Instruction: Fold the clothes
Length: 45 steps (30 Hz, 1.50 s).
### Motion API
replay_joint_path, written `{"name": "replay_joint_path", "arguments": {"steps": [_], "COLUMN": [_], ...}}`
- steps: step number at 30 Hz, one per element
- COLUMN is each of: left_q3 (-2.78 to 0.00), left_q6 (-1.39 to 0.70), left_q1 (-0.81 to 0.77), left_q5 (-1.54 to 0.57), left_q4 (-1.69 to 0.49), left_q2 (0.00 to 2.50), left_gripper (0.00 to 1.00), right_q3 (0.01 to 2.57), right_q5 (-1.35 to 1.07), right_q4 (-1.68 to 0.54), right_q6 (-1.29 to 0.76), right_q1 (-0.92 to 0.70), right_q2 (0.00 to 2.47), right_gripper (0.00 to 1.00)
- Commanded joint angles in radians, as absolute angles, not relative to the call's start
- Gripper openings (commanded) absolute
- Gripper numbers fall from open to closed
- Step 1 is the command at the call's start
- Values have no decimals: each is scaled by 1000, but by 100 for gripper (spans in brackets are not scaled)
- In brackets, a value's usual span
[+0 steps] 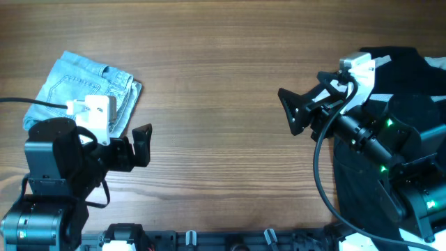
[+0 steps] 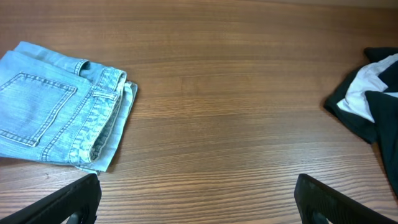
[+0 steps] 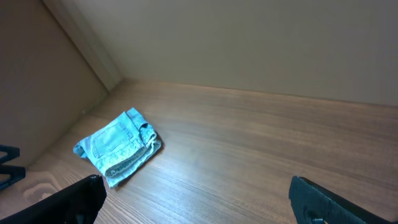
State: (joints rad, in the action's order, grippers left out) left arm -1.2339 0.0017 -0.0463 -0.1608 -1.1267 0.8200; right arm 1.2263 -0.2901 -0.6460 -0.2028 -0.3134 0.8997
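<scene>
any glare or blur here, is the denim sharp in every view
Overhead: even light, no glare, the folded pale blue denim shorts crisp. Left wrist: stitching sharp, faint shadow under the fold. Right wrist: softer and flatter, shorts small, seams hard to read.

1. From overhead, a white wrist block [image 1: 94,115] just behind the left gripper [image 1: 144,145] covers the near edge of the folded pale blue washed-denim shorts [image 1: 83,80].
2. In the left wrist view, the shorts ahead of the left-hand finger [image 2: 68,202] run off the picture's left edge.
3. Ahead of the other finger, the crumpled black-and-white cloth garment [image 2: 367,99] is cut by the right edge. From overhead, the right arm [image 1: 376,146] behind the right gripper [image 1: 289,111] hides most of it.
4. Both wrist views show only dark fingertips, cut off at the bottom edge.
5. In the right wrist view, the shorts' stitching is too small to tell. A dark shape [image 3: 7,168] left of the finger [image 3: 68,202] is cut off and cannot be identified.
</scene>
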Motion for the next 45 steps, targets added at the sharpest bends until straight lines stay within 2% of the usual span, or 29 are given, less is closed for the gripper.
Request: {"name": "replay_joint_path", "arguments": {"steps": [1, 12, 14, 16, 22, 24, 27, 31, 34, 39, 45], "left_q3": [-1248, -1248, -1248, -1248, -1248, -1248, -1248, -1248, -1248, -1248, -1248], "left_q6": [-8, -8, -8, -8, -8, -8, -8, -8, -8, -8, -8], "left_q1": [-52, -52, -52, -52, -52, -52, -52, -52, -52, -52, -52], "left_q5": [-151, -151, -151, -151, -151, -151, -151, -151, -151, -151, -151], "left_q4": [-1128, -1128, -1128, -1128, -1128, -1128, -1128, -1128, -1128, -1128, -1128], "left_q2": [821, 821, 821, 821, 821, 821, 821, 821, 821, 821, 821], "left_gripper": [100, 100, 100, 100, 100, 100, 100, 100, 100, 100, 100], "right_q3": [1227, 1227, 1227, 1227, 1223, 1203, 1055, 677, 447, 250, 77], "right_q5": [-277, -292, -295, -208, -198, -144, -85, -112, -111, -81, -66], "right_q4": [-645, -654, -718, -732, -673, -667, -561, -343, -310, -279, -141], "right_q6": [-186, -187, -215, -196, 109, 151, 155, 154, 155, 154, 155], "right_q1": [-313, -313, -313, -313, -313, -313, -290, -233, -231, -231, -231], "right_q2": [906, 906, 906, 899, 802, 793, 704, 484, 277, 4, 3], "right_gripper": [100, 100, 100, 100, 100, 100, 100, 100, 100, 100, 100]}}
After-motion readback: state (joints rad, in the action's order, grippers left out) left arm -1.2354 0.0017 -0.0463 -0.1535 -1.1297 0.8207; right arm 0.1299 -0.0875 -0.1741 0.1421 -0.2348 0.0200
